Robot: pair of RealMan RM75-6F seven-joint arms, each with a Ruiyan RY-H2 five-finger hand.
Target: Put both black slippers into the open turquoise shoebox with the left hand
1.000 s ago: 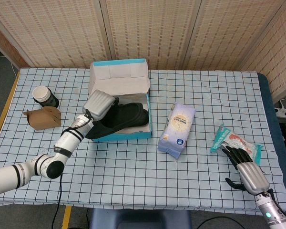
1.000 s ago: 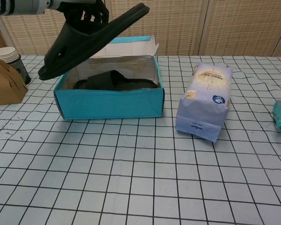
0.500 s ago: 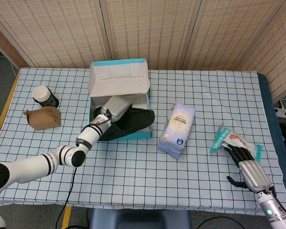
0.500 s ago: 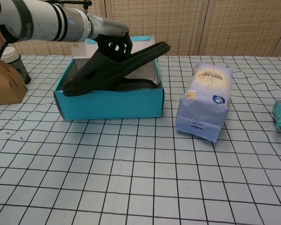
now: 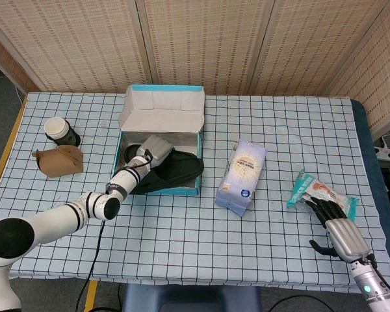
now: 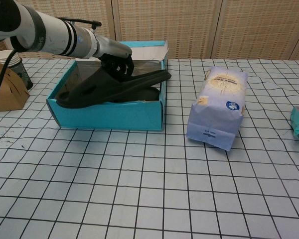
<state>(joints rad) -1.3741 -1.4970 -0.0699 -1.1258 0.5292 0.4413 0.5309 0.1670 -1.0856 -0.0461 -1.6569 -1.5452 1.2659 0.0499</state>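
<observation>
The left hand (image 6: 117, 59), still gripping the second black slipper (image 6: 109, 85), has lowered it into the turquoise shoebox (image 6: 109, 115) since a second ago, so only release remains.

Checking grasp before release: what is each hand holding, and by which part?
The left hand grips a black slipper by its strap, over the turquoise shoebox. The right hand holds nothing.
</observation>
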